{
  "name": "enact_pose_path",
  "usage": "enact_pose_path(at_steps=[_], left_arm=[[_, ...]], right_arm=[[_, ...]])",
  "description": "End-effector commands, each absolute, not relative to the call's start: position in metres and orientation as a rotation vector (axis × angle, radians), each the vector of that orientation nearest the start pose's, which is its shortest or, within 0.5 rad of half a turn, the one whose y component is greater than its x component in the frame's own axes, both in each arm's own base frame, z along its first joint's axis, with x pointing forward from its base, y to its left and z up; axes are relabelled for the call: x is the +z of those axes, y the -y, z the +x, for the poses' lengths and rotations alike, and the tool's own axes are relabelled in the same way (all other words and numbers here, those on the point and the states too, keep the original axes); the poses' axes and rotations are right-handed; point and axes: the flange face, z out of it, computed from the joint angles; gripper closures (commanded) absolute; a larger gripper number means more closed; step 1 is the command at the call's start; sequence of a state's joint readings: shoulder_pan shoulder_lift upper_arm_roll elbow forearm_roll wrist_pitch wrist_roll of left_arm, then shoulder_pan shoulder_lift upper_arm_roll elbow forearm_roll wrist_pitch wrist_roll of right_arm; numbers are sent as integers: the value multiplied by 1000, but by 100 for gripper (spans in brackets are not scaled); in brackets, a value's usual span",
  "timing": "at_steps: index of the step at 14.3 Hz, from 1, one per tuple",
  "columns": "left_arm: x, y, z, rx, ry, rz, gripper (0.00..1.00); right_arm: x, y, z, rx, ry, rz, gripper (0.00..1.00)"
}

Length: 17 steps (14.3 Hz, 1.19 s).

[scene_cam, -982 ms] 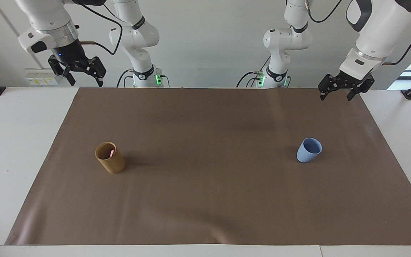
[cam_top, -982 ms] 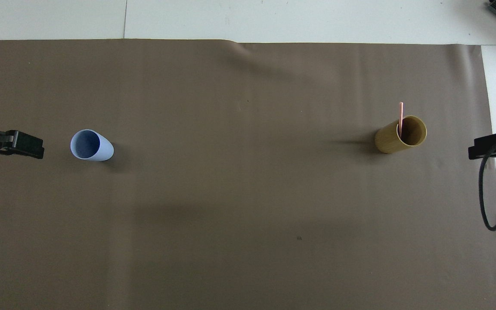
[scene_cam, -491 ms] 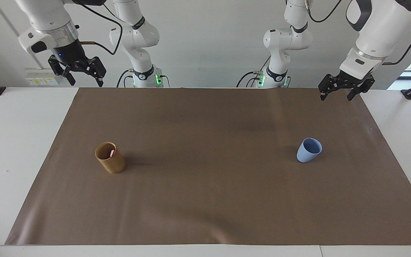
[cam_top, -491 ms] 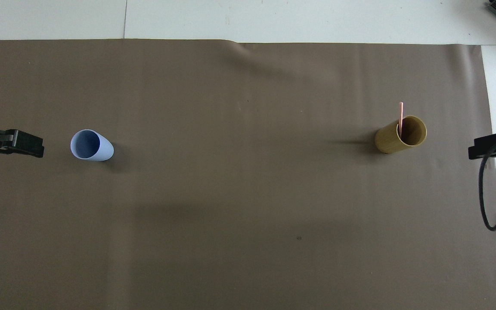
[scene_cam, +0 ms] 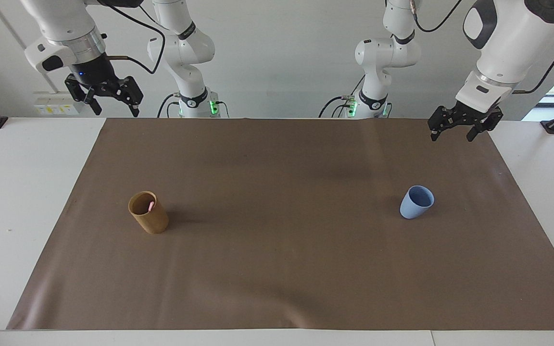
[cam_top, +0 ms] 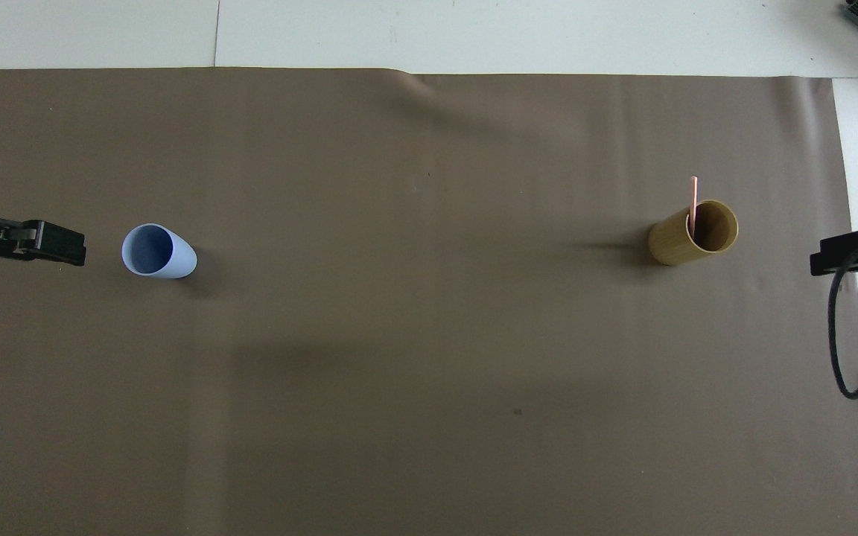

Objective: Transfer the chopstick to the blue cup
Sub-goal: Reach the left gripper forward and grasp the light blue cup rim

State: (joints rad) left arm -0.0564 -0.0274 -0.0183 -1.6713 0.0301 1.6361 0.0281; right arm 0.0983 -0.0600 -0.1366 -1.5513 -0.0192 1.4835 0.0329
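Start of the job as I read it, nothing picked up. Chopstick (cam_top: 693, 199) stands in the brown cup (scene_cam: 148, 218) toward the right arm's end of the mat (scene_cam: 277, 269), leaning on the rim with its pink tip poking out; I only make out one stick. Blue cup (scene_cam: 417, 202) sits upright, mouth up and looks empty, toward the left arm's end, well apart from the brown cup. Guessing they're spread like that so each arm has a cup on its own side.

Right tool (scene_cam: 105, 96) hangs high over the mat, jaws spread, holding nothing, above the brown cup and about level with it front to back. Left tool (scene_cam: 464, 124) is up over the left arm's end of the mat, jaws also spread and empty, over a spot close to the blue cup.

My call: right arm goes for the stick since it's on that side, pinching the exposed tip from above. Thin stick, narrow cup mouth, so tipping the brown cup is the risk. Blue cup is tapered, light, could topple on the drop
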Motion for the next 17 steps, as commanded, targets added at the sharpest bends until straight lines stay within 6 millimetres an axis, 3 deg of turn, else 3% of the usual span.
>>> enact_pose_path(at_steps=[1,7,10,17], left_arm=[[586,33,548,-46,-151,-3113,0],[539,9,565,-123,-135,-3111,0],[504,8,581,-95,-149,-3112,0],[420,8,593,-128,-154,-3114,0]], right_arm=[[658,28,518,23,-113,-3132,0],[658,28,519,23,-115,-3132,0],[658,27,519,20,-115,-3132,0],[654,30,517,20,-136,-3128,0]])
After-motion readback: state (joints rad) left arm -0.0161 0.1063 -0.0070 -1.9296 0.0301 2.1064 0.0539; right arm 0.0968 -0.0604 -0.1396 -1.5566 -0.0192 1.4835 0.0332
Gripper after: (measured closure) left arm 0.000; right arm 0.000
